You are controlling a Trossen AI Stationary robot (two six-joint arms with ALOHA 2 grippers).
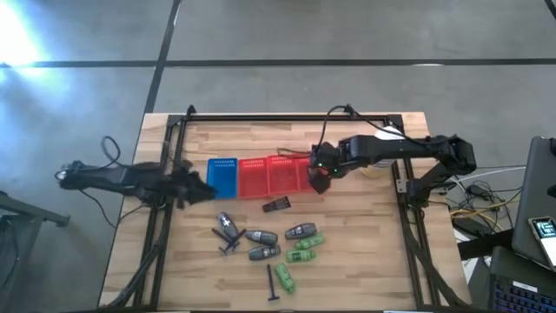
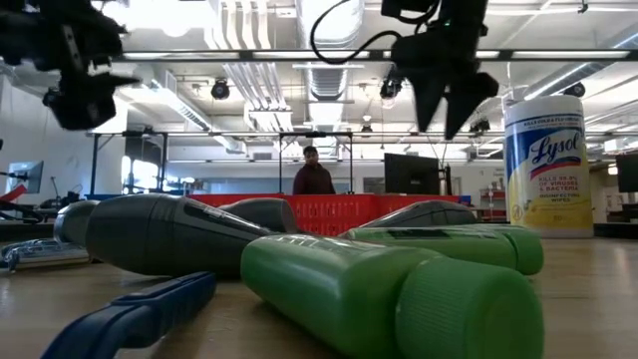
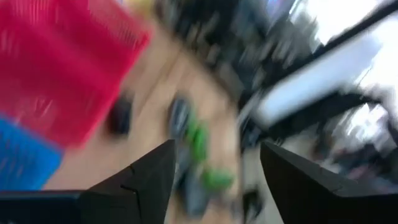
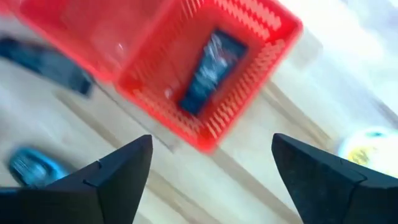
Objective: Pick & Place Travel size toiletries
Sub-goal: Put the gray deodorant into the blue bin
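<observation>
Closest to the low camera, a green bottle [image 2: 389,289] is seen lying on its side on the counter [image 1: 365,261], with a grey bottle [image 2: 169,231] and a blue-handled razor [image 2: 130,317] beside it. From above, the toiletries are shown scattered near the counter's front: grey bottles [image 1: 262,236], green bottles [image 1: 306,250], black razors [image 1: 272,283] and, apart from them and just in front of the red baskets [image 1: 269,176], a dark packet [image 1: 277,205]. The right gripper [image 1: 319,176] is held above the right end of the red baskets, its arm stretched in from the right side, and its jaws are spread wide and empty. In the right wrist view, a dark packet [image 4: 208,71] is seen lying inside a red basket compartment. The left gripper [image 1: 198,192] is held raised, just left of the blue basket [image 1: 222,177], with jaws likewise parted and holding nothing. A white wipes tub [image 2: 543,165] stands on the counter's right side. A person [image 2: 314,175] is visible in the room beyond.
</observation>
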